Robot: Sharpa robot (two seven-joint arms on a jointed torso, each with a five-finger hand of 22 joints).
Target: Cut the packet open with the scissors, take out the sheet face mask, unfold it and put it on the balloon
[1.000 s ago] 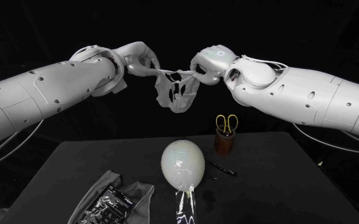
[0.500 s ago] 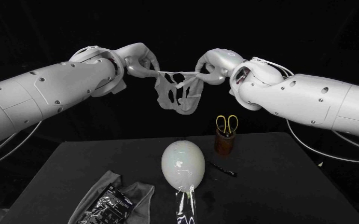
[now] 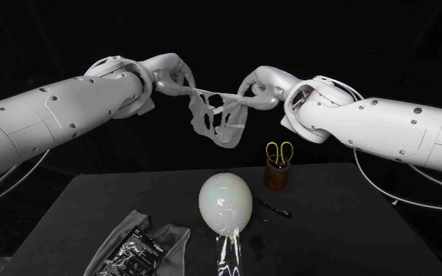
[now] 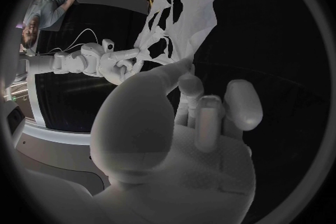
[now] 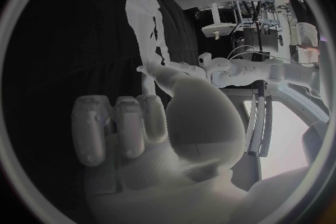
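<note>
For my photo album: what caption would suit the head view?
Left hand and right hand hold the sheet face mask stretched above the balloon on the black table.

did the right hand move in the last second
Yes: the right hand has moved a little to the right; the scissors stayed put. It holds one edge of the sheet face mask.
</note>
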